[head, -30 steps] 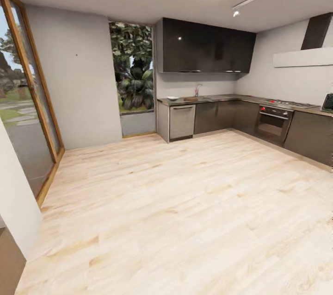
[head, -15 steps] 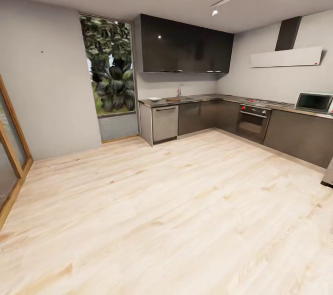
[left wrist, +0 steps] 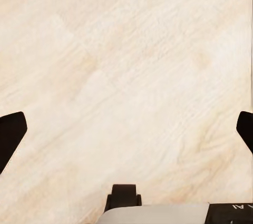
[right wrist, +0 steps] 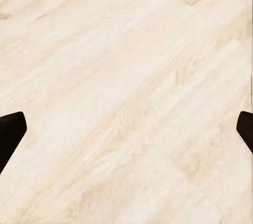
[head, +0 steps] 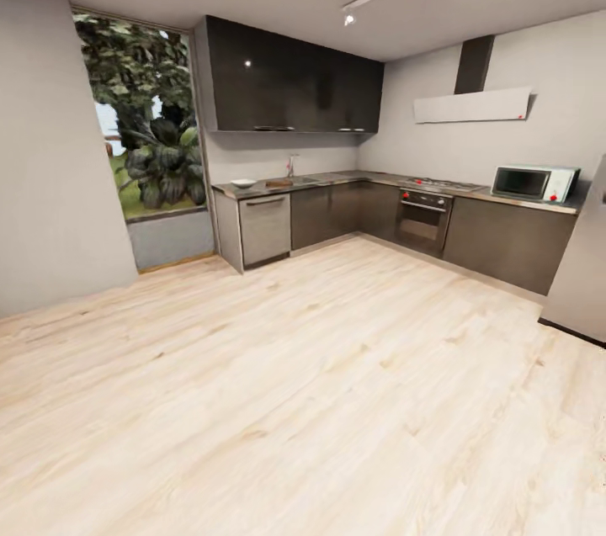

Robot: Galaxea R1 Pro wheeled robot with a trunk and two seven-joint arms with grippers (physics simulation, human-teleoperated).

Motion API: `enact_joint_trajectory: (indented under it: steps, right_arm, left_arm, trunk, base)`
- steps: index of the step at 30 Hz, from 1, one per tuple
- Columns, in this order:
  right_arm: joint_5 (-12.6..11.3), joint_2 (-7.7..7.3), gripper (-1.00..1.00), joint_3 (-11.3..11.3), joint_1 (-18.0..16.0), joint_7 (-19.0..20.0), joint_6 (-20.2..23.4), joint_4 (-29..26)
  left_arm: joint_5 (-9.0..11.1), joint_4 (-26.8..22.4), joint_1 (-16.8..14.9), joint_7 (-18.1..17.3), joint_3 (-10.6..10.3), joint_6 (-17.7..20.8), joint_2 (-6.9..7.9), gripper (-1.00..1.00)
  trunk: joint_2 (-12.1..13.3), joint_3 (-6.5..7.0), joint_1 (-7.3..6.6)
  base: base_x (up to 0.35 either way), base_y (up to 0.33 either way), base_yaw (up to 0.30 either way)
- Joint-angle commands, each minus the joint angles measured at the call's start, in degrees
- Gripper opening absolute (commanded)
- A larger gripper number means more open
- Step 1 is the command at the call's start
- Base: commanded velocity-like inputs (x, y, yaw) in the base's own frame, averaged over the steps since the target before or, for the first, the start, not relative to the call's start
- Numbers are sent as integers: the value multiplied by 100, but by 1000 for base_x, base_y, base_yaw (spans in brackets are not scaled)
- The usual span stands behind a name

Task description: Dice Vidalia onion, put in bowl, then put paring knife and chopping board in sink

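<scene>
Still far from the countertop, both grippers (left, right) gape wide and empty over floorboards; careless driving could clip cabinets.

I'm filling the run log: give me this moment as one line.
phase: crossing wood floor toward kitchen | left end effector: open, empty | right end effector: open, empty | bowl, chopping board: on far countertop

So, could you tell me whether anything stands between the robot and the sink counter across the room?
Nothing visible does. Bare wooden floor runs unbroken to the countertop, where the bowl, chopping board and tap sit. Both tools, left and right, hang open over the floor, empty.
</scene>
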Motion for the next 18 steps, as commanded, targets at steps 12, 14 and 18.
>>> enact_joint_trajectory:
  steps: [12,14,18]
  right_arm:
    - [-5,5,100,-18,-4,4,-19,5]
    - [-5,5,100,-18,-4,4,-18,5]
    - [-5,5,100,-16,-4,4,-21,5]
  left_arm:
    - [3,-4,1,-4,3,-12,1,100]
    - [3,-4,1,-4,1,-12,1,100]
    - [3,-5,1,-4,1,-12,1,100]
  trunk:
    - [-3,-5,4]
    - [-3,-5,4]
    - [-3,-5,4]
  base:
    - [345,0,-257]
    - [345,0,-160]
    - [345,0,-52]
